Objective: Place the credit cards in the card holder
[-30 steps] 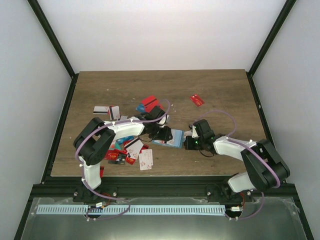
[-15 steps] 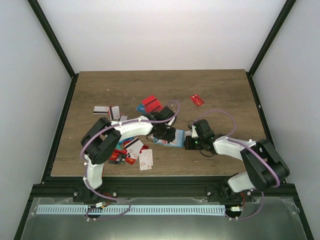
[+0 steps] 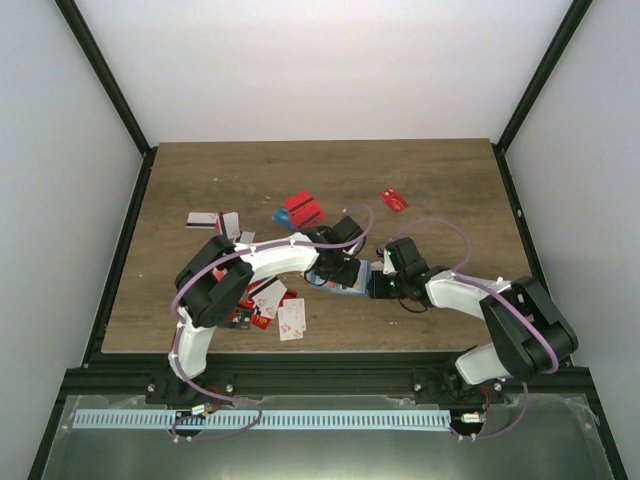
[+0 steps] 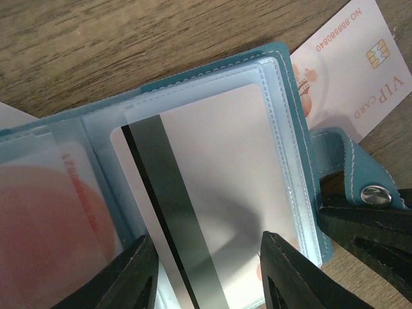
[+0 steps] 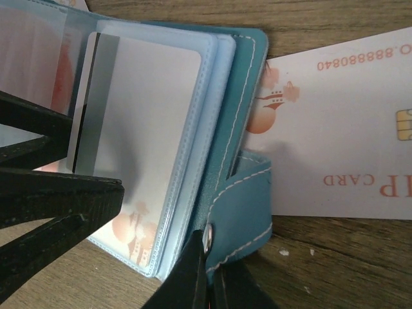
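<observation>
The teal card holder (image 3: 347, 278) lies open on the table between both arms. Its clear pocket (image 4: 283, 129) contains a white credit card (image 4: 212, 167) with a black stripe, seen again in the right wrist view (image 5: 154, 116). My left gripper (image 4: 209, 264) hovers over that card's near end. Its jaws stand apart, one tip by the striped edge, the other over the card's face. My right gripper (image 5: 212, 283) is shut on the holder's snap strap (image 5: 248, 212). A white VIP card (image 4: 347, 71) lies partly under the holder.
Loose credit cards are scattered on the wood: red ones (image 3: 302, 208) behind the holder, one red (image 3: 394, 200) at the back right, a striped pair (image 3: 205, 219) at the left, and a pile (image 3: 265, 298) under the left arm. Black frame rails border the table.
My left gripper has moved right, over the open holder, and its jaws have narrowed a little. The right gripper has kept still on the strap.
</observation>
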Robot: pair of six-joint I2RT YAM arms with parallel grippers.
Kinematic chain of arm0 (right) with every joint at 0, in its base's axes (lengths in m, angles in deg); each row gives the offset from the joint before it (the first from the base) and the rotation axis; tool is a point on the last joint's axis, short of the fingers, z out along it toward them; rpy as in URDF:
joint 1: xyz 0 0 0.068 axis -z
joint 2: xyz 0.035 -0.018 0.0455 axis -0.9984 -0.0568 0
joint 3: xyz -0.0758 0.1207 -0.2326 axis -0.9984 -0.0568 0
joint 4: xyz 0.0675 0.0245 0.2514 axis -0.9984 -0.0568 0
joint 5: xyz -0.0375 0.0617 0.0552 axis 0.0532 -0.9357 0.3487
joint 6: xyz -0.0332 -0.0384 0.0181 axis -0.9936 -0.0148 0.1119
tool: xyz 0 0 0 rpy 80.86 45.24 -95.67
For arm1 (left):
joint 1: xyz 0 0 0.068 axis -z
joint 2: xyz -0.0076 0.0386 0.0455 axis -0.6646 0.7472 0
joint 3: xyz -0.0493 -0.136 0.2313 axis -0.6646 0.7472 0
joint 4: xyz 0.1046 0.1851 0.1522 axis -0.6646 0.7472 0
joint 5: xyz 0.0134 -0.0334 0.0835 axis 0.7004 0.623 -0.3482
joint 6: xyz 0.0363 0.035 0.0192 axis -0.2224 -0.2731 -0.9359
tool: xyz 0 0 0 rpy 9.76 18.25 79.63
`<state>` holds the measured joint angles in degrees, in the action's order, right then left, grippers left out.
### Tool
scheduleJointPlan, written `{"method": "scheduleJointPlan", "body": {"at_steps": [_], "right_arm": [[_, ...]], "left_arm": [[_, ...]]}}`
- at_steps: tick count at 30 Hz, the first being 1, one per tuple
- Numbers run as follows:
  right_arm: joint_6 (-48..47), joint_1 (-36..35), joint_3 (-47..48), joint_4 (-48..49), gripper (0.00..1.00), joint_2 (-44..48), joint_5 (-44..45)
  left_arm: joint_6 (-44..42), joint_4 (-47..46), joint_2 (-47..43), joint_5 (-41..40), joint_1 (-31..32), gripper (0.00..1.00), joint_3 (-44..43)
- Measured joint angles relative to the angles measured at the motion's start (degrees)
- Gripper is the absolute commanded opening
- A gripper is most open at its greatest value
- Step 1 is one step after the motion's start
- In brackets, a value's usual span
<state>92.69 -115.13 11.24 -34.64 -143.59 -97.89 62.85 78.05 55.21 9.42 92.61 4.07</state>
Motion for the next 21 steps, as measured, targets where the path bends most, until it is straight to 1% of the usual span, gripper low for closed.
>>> {"method": "scheduleJointPlan", "body": {"at_steps": [5,9,17,18,19,21], "right_arm": [[-0.11,0.0,0.02,-0.11,0.01,0.0,0.07],[-0.15,0.0,0.26,-0.74,0.01,0.07,0.5],[0.22,0.0,0.26,-3.43,0.23,2.21,3.04],[0.42,0.0,0.26,-3.67,0.25,2.99,3.17],[0.44,0.0,0.28,-4.02,0.26,3.56,3.39],[0.57,0.0,0.46,-5.11,0.27,4.76,3.72]], "left_arm": [[1.22,-0.28,0.0,0.13,0.09,0.48,0.04],[2.12,-1.53,-0.72,0.46,0.09,0.51,1.2],[2.34,-1.9,-6.25,0.44,0.0,0.52,4.74],[2.27,-1.95,-7.1,0.39,-0.04,0.51,5.03],[2.1,-1.99,-8.02,0.39,-0.09,0.48,5.33],[1.73,-2.43,-9.7,0.42,-0.2,0.34,5.99]]}}
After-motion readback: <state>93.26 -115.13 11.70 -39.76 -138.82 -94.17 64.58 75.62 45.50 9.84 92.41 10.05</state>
